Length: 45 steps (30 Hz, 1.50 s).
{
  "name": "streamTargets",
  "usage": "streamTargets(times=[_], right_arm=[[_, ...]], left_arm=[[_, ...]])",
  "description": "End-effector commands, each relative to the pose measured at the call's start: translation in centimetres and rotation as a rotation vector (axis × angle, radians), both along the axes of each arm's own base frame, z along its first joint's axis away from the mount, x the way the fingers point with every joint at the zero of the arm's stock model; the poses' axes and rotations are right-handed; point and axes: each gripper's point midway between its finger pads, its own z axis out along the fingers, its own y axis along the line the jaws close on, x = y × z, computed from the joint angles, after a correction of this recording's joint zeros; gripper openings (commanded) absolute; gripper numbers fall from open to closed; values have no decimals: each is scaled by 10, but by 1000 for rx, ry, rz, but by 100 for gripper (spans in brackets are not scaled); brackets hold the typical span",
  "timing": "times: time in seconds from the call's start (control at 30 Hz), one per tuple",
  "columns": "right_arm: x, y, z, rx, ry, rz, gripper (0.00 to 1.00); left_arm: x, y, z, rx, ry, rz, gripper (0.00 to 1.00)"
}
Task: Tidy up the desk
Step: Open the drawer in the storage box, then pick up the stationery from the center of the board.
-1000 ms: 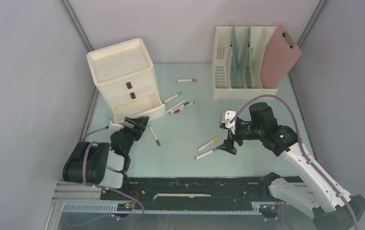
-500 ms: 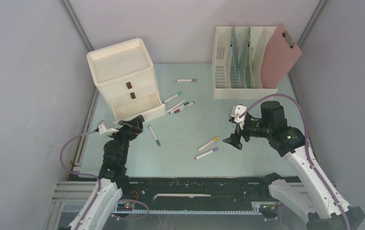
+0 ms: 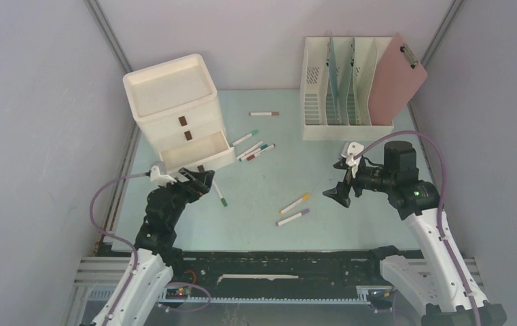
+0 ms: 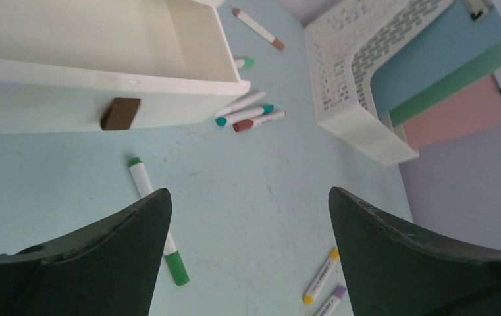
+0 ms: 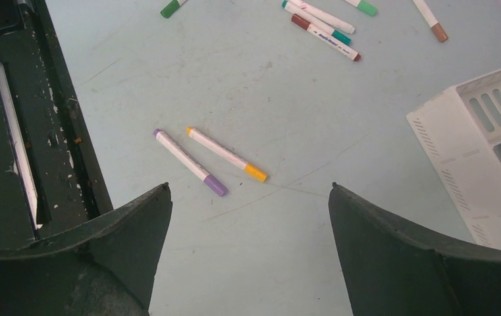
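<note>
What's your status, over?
Left gripper, right gripper open, empty. Pale mint-green flat desk strewn with white coloured-cap markers. Cream plastic drawer unit: bottom drawer open. Nothing blocking.

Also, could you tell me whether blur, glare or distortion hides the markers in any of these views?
Top external: soft, even light, no glare; the purple-capped marker is small but distinct. Left wrist: tilted wide view; the green-capped marker is sharp, the dark fingers slightly soft. Right wrist: the yellow-capped marker is crisp, with faint shadows only.

Purple-capped marker just beside yellow-capped marker, on mint desk
</note>
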Motion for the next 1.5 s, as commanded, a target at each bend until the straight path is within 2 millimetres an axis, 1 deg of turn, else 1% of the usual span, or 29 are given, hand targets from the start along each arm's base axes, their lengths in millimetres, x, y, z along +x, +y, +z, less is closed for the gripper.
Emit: streamTargets(times=[0.0, 0.1, 0.17, 0.23, 0.37, 0.5, 0.63, 0.7, 0.8, 0.83, 1.13, 1.27, 1.3, 1.47], right_arm=[[0, 2, 11, 6, -17, 15, 96], [3, 2, 7, -15, -16, 12, 96], [5, 3, 4, -33, -15, 10, 96], [6, 3, 0, -51, -14, 9, 96], [7, 4, -5, -82, -15, 12, 96], [8, 6, -8, -97, -11, 15, 96], [8, 5, -9, -100, -9, 14, 96], [8, 5, -9, -100, -13, 14, 96], [8, 5, -9, -99, -12, 14, 96], [8, 5, -9, -99, -11, 13, 96], [9, 4, -10, -100, -5, 10, 96], [8, 4, -9, -97, -9, 12, 96], [8, 5, -8, -97, -11, 14, 96], [8, 5, -9, -95, -7, 18, 96]], left_arm=[[-11, -28, 4, 42, 53, -182, 94], [-13, -24, -9, 107, 118, -138, 94], [-13, -19, -16, 163, 145, -81, 99], [-16, -10, -22, 217, 197, -1, 100], [-19, 8, -22, 324, 252, 161, 100], [-16, 12, -22, 386, 268, 240, 100], [-11, 5, -26, 384, 289, 247, 99], [-9, 1, -28, 388, 306, 241, 94], [-5, -10, -30, 394, 337, 215, 78], [-4, -13, -33, 402, 351, 205, 76], [8, -33, -50, 433, 398, 158, 68], [13, -42, -62, 452, 434, 138, 65], [14, -43, -65, 456, 443, 138, 62], [16, -48, -85, 489, 487, 129, 60]])
